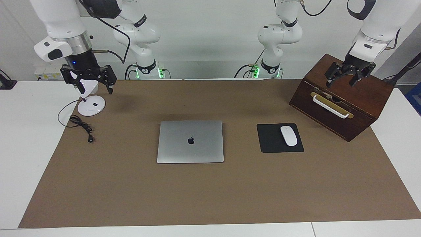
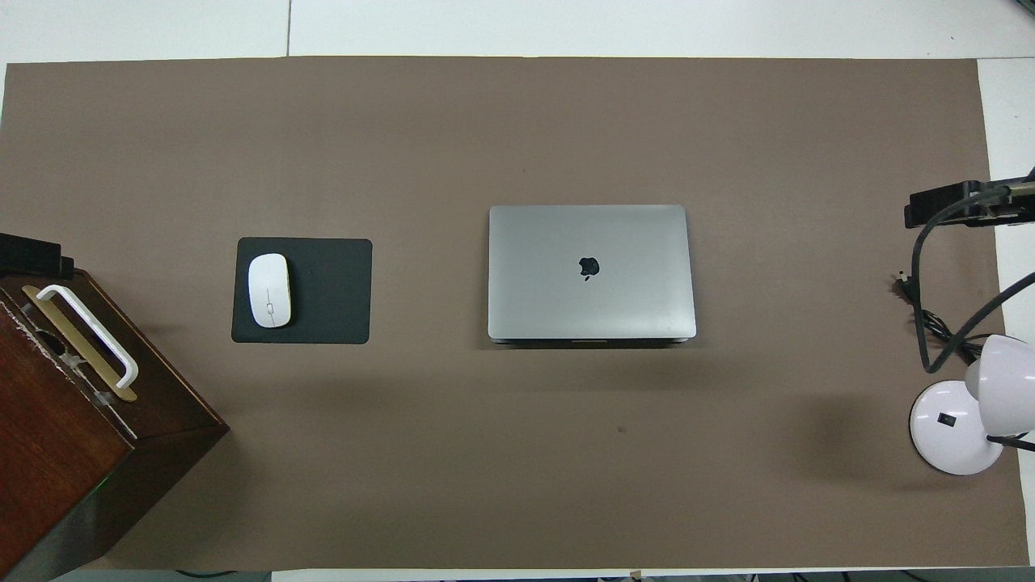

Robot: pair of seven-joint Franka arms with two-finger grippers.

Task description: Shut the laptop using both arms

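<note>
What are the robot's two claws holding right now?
Nothing. The left gripper hangs open over the wooden box, and the right gripper hangs open over the lamp. The laptop lies shut, untouched.

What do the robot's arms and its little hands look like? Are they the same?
Yes, they match. Both arms are chunky white tubes with dark grey rings at the joints and black cables looping along them. The right arm has a shiny silver band and a tiny blue light just above its hand. The right gripper and the left gripper are small black claws with two fingers. Green lights glow at the bases.
</note>
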